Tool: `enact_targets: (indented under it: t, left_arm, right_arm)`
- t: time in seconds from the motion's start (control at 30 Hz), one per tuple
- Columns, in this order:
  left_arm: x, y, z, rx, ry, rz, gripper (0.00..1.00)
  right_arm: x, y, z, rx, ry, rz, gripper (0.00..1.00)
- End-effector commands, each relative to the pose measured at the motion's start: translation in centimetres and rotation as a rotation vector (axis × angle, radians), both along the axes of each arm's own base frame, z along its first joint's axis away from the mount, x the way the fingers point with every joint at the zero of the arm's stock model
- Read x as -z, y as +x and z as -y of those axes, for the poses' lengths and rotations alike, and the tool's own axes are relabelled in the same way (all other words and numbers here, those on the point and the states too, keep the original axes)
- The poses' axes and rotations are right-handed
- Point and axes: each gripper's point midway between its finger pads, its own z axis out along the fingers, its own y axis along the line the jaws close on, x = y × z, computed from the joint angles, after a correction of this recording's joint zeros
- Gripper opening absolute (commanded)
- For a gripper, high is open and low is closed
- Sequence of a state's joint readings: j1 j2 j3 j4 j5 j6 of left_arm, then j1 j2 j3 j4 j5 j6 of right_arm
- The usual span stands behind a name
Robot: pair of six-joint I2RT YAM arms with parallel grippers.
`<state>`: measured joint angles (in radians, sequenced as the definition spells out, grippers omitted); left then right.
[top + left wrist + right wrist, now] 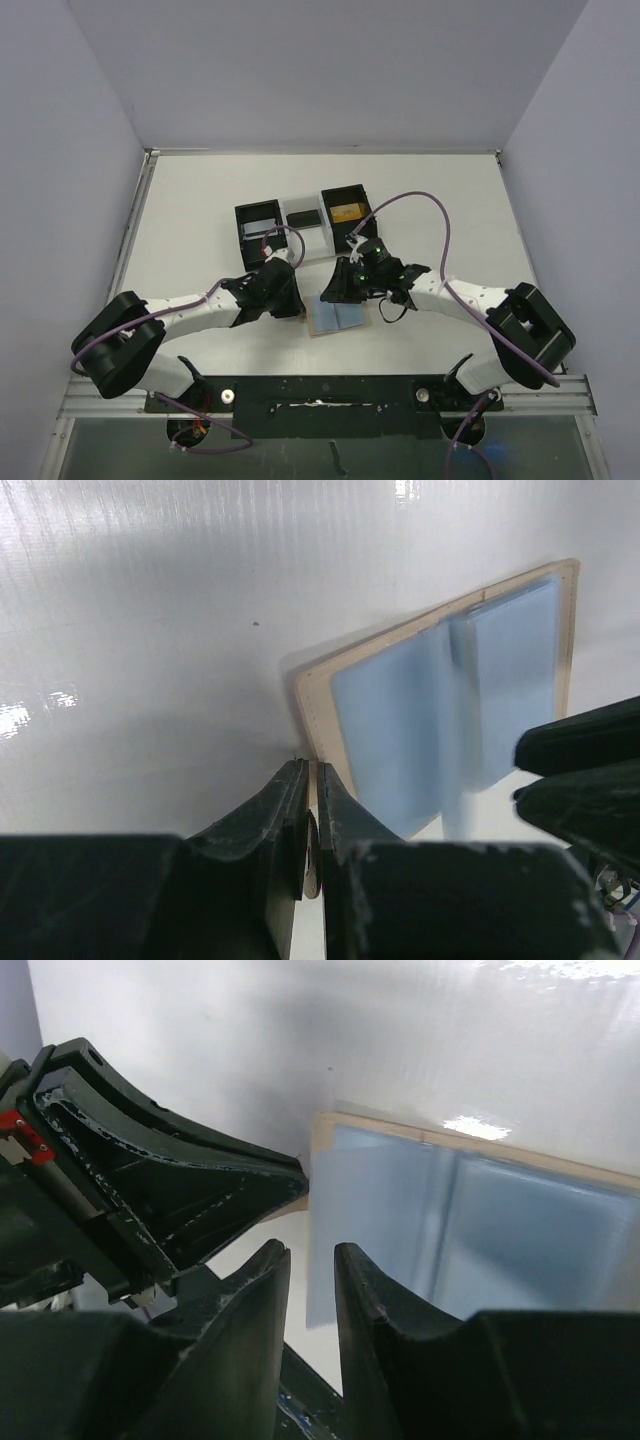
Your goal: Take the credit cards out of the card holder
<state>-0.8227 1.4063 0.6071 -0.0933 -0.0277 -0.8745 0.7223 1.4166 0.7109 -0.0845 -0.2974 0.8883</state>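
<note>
The holder (pixel 312 700) lies opened flat on the bench (pixel 200 220), toward its near edge and just ahead of the arm bases, with both claws crowded over it.

The left claw (pixel 311 780) is all but closed. The holder's tan corner runs into the slit between its fingers, so I judge it to be pinching that edge to pin the holder down.

The right claw (pixel 312 1255) stands narrowly parted, just beside the left one. The edge of the holder's own blue-grey flap (pixel 370 1230) sits in its gap. I see no firm bite on the flap.

Risks as I read them:
- With so slight a hold, the flap could slip free as the claw draws back.
- If the left pinch is shallow, the holder could drag or lift along with the flap.
- A pull at an angle could bend the flap.
- The two claws are nearly touching, so a small sideways move by either could knock them together.

The holder's near edge has little bench behind it, so pulling that way leaves little room. To the left and right the bench lies bare out to the side walls. Farther back, well apart from the holder, stands the three-part tray (pixel 241 235), with open surface in between for carrying a card across.
</note>
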Motion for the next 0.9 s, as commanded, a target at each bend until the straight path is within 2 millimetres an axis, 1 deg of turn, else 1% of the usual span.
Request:
enact_targets:
  t: [0.0,0.07,0.13,0.2,0.23,0.33,0.43,0.5,0.57,0.8,0.87]
  left_arm:
    - [-2.0,1.2,1.5,0.017,-0.047,0.049,0.07]
    - [-1.9,1.2,1.4,0.016,-0.043,0.048,0.07]
    - [-1.9,1.2,1.4,0.016,-0.041,0.047,0.07]
    - [-1.9,1.2,1.3,0.013,-0.038,0.046,0.07]
    - [-1.9,1.2,1.2,0.012,-0.036,0.046,0.07]
    - [-1.9,1.1,1.2,0.012,-0.043,0.046,0.07]
    - [-2.0,1.2,1.4,0.017,-0.050,0.050,0.07]
    - [-2.0,1.2,1.5,0.020,-0.048,0.050,0.07]
    - [-1.9,1.2,1.5,0.022,-0.045,0.048,0.07]
    - [-1.7,1.1,1.6,0.030,-0.044,0.042,0.07]
    - [-1.6,1.1,1.6,0.032,-0.042,0.040,0.07]
  right_arm:
    - [-2.1,0.0,-3.8,-0.102,0.159,0.000,0.28]
    - [-2.0,-0.1,-4.2,-0.116,0.159,0.001,0.28]
    - [-2.7,0.6,-3.5,-0.055,0.132,0.045,0.29]
    - [-3.3,0.9,-2.4,-0.004,0.113,0.087,0.34]
    - [-3.6,1.4,-1.5,0.031,0.087,0.112,0.35]
    - [-2.8,2.4,2.5,0.163,-0.086,0.145,0.41]
    - [-1.3,2.3,6.0,0.241,-0.238,0.116,0.47]
    - [-0.5,2.0,7.2,0.244,-0.291,0.090,0.48]
    - [-0.1,1.7,7.4,0.236,-0.309,0.080,0.49]
    - [0.8,1.5,5.5,0.162,-0.282,0.060,0.51]
    - [1.3,1.4,5.1,0.141,-0.289,0.048,0.51]
